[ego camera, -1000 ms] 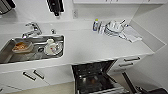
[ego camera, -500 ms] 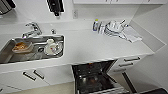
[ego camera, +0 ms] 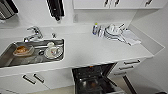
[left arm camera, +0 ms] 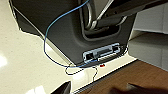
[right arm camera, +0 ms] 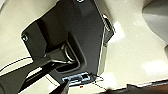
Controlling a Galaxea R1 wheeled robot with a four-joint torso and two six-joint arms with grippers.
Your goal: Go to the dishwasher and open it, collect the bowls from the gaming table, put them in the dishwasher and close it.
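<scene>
No brand, label or writing can be read anywhere in these views; the small bottle with a yellow cap [ego camera: 95, 28] on the worktop is too blurred to make out its label.

The landmark is the white worktop [ego camera: 82, 52]. Directly under its front edge, the built-in dishwasher with its dark inside [ego camera: 93, 78] stands open, its door let down toward the camera and a wire rack visible within. Something small and orange [ego camera: 93, 84] sits in that rack, but whether it is a bowl cannot be told. Beside the dishwasher, under the same worktop edge, are white drawer fronts with dark bar handles [ego camera: 127, 65] on one side and white cupboard doors with dark handles [ego camera: 33, 78] on the other.

Set into the worktop is a stainless steel sink [ego camera: 32, 53] with a chrome tap [ego camera: 33, 33] behind it. In the sink lie a clear dish holding something orange-brown [ego camera: 23, 50] and a white plate with a cup on it [ego camera: 53, 52]. Toward the far corner of the worktop, a stack of white dishes [ego camera: 112, 32] rests beside a folded white cloth [ego camera: 130, 38].

Both wrist views look down past the robot's dark base onto a pale glossy floor [left arm camera: 22, 57]. Whether either gripper is wide or narrow cannot be told, nor can their place relative to the dishwasher.
</scene>
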